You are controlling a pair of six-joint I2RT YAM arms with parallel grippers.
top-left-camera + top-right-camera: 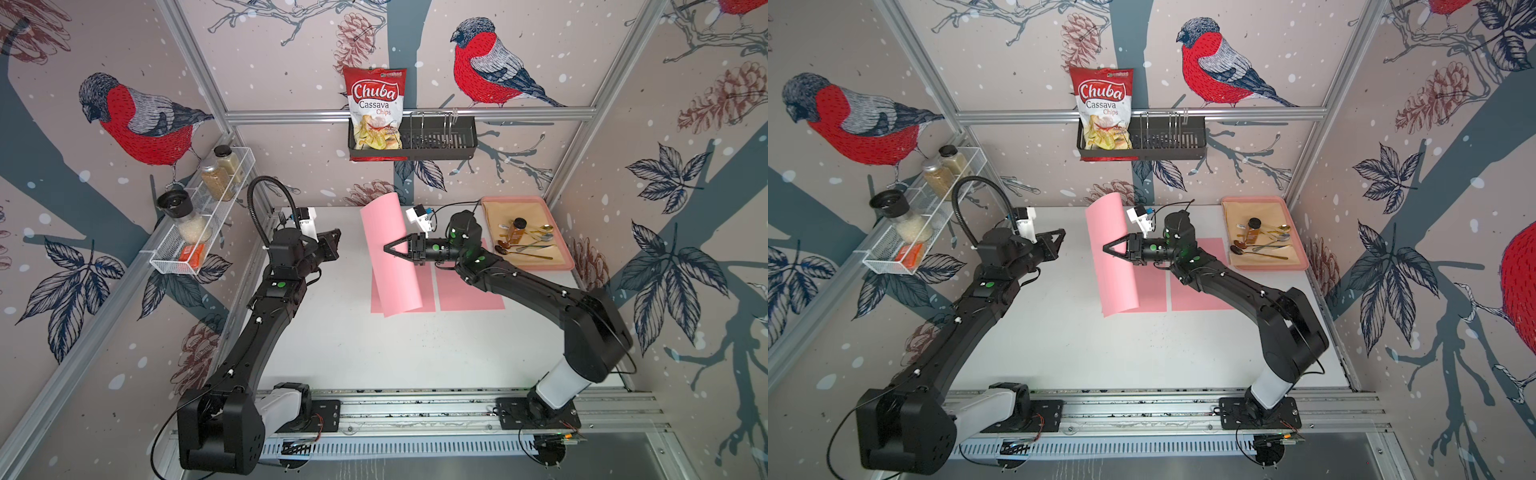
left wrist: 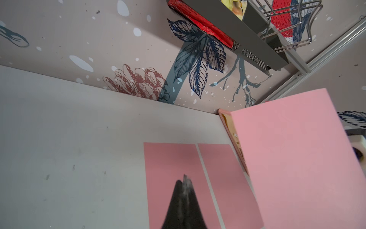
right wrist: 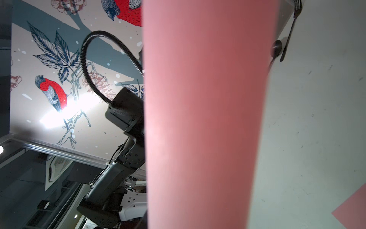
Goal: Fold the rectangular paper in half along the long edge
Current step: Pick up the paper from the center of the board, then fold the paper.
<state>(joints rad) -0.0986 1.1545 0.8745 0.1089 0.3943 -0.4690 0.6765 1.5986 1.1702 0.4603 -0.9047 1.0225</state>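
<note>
My right gripper [image 1: 387, 248] is pinched on the pink paper [image 1: 395, 282], holding it up on edge and curling, mid-table [image 1: 332, 340], over two flat pink sheets [image 1: 471, 293]. Left gripper [image 2: 185, 179] is closed, empty, off beside it.

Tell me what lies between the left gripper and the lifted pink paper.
Nothing: in both top views only bare white table separates the left gripper from the lifted pink paper.

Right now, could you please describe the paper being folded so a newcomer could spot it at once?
On the white table, look at the right gripper. The pink sheet pinched there stands up in a curve, whereas the two other pink rectangles lie flat.
</note>
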